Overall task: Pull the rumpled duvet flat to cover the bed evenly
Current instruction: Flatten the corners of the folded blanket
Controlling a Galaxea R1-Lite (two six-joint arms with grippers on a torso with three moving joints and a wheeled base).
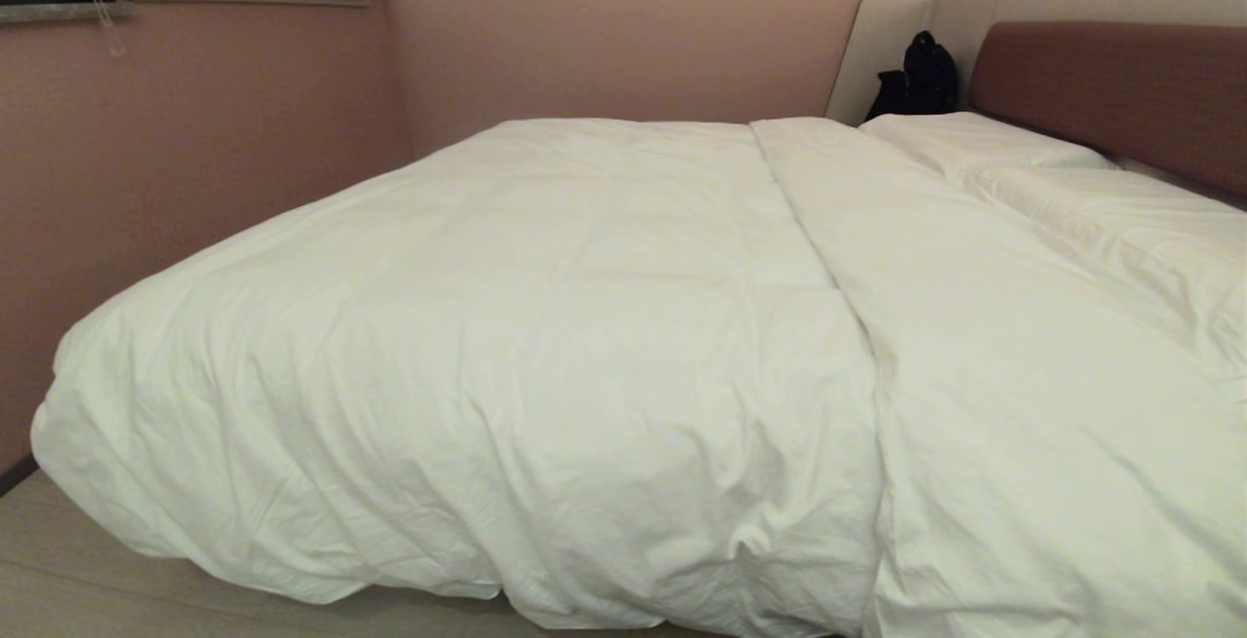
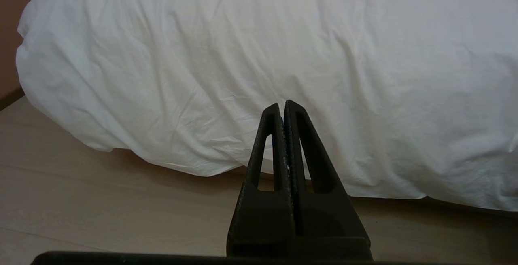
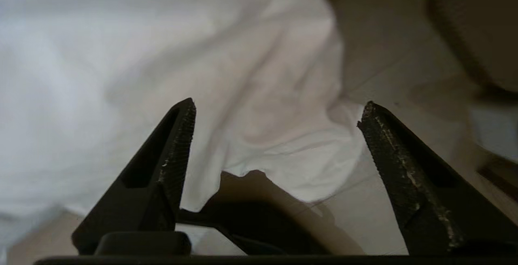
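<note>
Head view: duvet [image 1: 546,326] spread over bed [image 1: 1120,83]. Left hand [image 2: 283,105] clenched, empty; right hand [image 3: 277,111] released near duvet edge.

Duvet [image 1: 546,346] hides mattress and bed base, its right side cut by the head view's edge, headboard [image 1: 1120,93] cropped too, neither arm in head view, dark thing [image 1: 921,73] by headboard unclear, right wrist view blurred.
</note>
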